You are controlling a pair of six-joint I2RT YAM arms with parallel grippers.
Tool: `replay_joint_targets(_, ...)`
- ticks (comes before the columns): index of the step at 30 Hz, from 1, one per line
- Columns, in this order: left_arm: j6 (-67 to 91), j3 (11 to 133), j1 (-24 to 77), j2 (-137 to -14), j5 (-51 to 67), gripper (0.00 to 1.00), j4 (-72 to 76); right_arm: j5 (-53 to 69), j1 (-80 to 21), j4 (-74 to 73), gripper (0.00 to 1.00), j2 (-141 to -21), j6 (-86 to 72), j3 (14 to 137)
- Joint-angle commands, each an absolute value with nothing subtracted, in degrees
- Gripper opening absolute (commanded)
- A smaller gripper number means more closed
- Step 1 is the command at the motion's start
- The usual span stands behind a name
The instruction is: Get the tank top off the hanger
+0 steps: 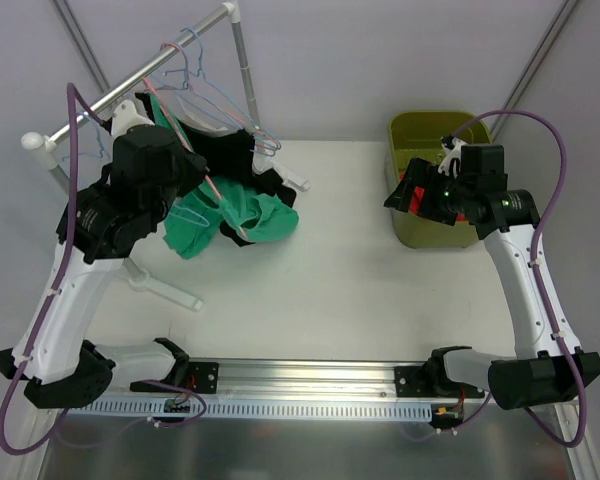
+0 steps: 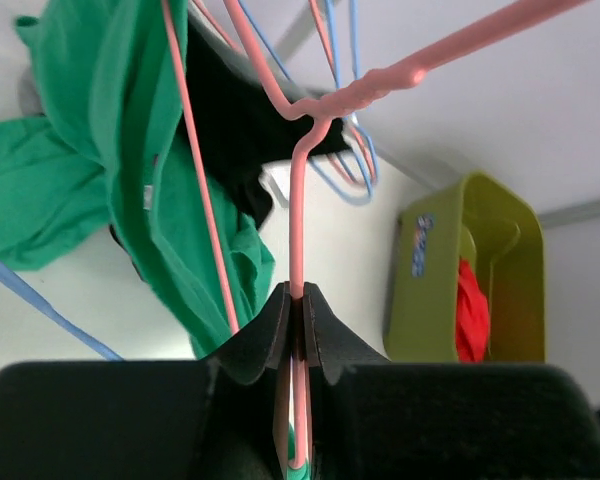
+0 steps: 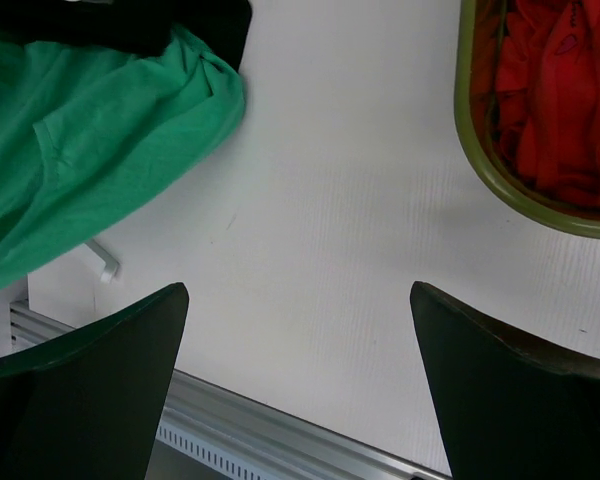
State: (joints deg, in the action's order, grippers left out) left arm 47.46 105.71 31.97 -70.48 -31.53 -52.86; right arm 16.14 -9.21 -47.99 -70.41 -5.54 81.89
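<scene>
- White desk point(image 1: 360, 280), green tank top point(image 1: 255, 215) hanging far left.
- Left gripper point(image 2: 298, 292) jaws pinching pink hanger point(image 2: 296, 200) wire.
- Right gripper point(image 3: 298, 295) jaws spread, near olive bin point(image 1: 415, 140).

The tank top point(image 1: 250, 215) is plain emerald green with no print, and the garment point(image 1: 225, 150) beside it at upper left is solid black. The hanger point(image 2: 298, 230) is salmon pink; a second hanger point(image 2: 42, 300) is pale blue. The bin point(image 1: 420, 135) at upper right is olive-yellow with a small blue and white label, and its cloth point(image 3: 550, 100) is bright red. The worktop point(image 3: 350, 200) is white, the cables point(image 1: 563, 165) are purple, and the left pincer point(image 2: 298, 330) and right pincer point(image 3: 295, 320) are black.
</scene>
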Motion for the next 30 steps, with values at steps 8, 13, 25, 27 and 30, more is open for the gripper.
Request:
replay_joint_targets(8,48.51,94.77,54.21,-60.56,-30.5,0.0,-50.45,33.73,-10.37,-37.63,1.0,-70.49,-5.72,81.39)
replay_joint_targets(13,47.29,91.76,65.98,-59.68,-31.38,0.0,-50.27,42.71,-11.25,-33.49,1.0,-70.84,-3.78,81.3)
replay_joint_targets(25,42.1,91.49,77.78,-66.53,-22.32,0.0,-42.45,46.14,-16.43,-18.2,0.89,-65.75,-4.3,70.24)
replay_joint_targets(27,41.49,94.21,77.78,-68.11,-21.62,0.0,-42.1,45.27,-17.57,-15.58,0.82,-64.69,-5.44,69.09)
replay_joint_targets(30,40.87,96.94,77.78,-70.92,-19.17,0.0,-41.49,44.48,-19.33,-12.58,0.74,-63.11,-6.06,68.29)
